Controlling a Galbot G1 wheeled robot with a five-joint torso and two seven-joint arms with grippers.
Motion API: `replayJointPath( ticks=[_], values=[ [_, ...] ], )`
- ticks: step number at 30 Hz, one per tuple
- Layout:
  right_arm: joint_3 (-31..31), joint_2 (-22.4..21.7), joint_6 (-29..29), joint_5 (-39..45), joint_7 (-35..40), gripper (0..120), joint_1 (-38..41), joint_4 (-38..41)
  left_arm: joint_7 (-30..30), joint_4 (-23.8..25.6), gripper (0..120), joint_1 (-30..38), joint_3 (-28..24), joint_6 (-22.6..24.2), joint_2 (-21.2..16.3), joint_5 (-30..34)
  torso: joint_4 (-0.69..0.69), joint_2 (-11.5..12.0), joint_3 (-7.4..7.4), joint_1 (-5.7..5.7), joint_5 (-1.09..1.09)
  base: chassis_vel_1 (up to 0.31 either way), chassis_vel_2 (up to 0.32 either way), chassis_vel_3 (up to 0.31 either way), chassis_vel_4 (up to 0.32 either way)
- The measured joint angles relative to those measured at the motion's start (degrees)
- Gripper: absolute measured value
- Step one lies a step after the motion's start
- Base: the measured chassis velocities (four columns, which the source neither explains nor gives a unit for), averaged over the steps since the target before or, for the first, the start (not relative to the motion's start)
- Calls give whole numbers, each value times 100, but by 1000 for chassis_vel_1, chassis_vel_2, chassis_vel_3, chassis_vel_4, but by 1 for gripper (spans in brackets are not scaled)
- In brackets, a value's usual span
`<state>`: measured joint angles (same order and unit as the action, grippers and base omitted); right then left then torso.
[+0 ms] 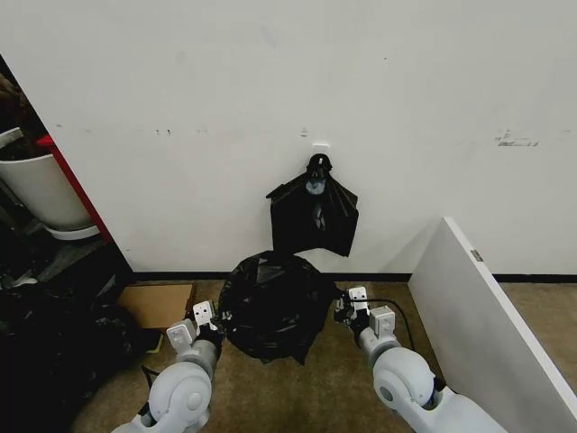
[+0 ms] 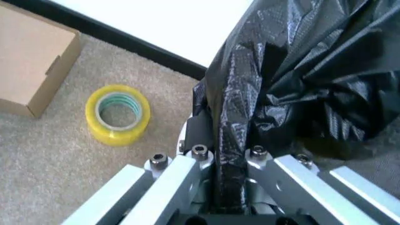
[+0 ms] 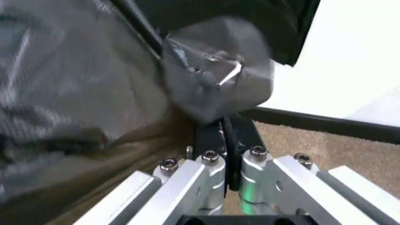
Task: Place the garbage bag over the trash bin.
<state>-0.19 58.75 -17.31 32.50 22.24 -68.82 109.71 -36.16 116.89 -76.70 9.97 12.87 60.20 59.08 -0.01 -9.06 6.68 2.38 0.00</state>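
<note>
The glossy black garbage bag (image 1: 270, 307) stands as a crinkled mound on the carpet by the wall, draped over the trash bin, which is hidden beneath it. My left gripper (image 1: 216, 317) is at the mound's left side, and in the left wrist view it (image 2: 228, 136) is shut on a strip of the bag (image 2: 300, 70). At the right side is my right gripper (image 1: 341, 307). In the right wrist view its fingers (image 3: 225, 126) are pressed together on a puffed fold of the bag (image 3: 216, 79).
A flat bunch of black bags (image 1: 314, 212) hangs from a wall hook above the mound. A cardboard box (image 1: 155, 305) and a yellow tape roll (image 2: 119, 114) lie to the left. A white board (image 1: 487, 316) leans at the right. A white tub with a red edge (image 1: 41, 185) stands far left.
</note>
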Motion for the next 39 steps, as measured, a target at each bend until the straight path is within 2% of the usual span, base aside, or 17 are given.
replayJointPath(
  ticks=[3,8,13,25,31,33,34,39],
  values=[
    [-19,22,77,-108,-53,0,-11,-77,-36,6,1,26,5,2,7,105,0,0,0,0,0,0,0,0,0],
    [-125,179,548,-865,-314,0,-116,-596,-220,63,1,137,15,24,66,560,-1,0,0,0,0,0,0,0,0],
    [-140,281,811,-1201,-426,0,-89,-994,-283,114,1,158,24,54,49,775,-1,0,0,0,0,0,0,0,0],
    [-171,272,882,-1425,-309,0,-173,-1051,-374,27,1,273,35,46,116,990,0,0,0,0,0,0,0,0,0],
    [-81,22,899,-1385,-284,26,-656,-421,-563,-207,1,507,64,-75,201,1212,-1,0,0,0,-1,0,0,0,0],
    [-73,13,899,-1379,-292,28,-691,-377,-574,-221,1,524,64,-82,204,1224,-1,0,0,0,-1,0,0,0,0],
    [-35,-12,899,-1351,-311,34,-810,-221,-600,-263,1,579,64,-109,205,1259,-1,0,0,0,0,0,0,0,0],
    [247,-90,740,-498,-452,55,-1159,276,-632,-355,1,680,116,-158,169,1391,0,0,0,0,0,0,0,0,0]
  ],
)
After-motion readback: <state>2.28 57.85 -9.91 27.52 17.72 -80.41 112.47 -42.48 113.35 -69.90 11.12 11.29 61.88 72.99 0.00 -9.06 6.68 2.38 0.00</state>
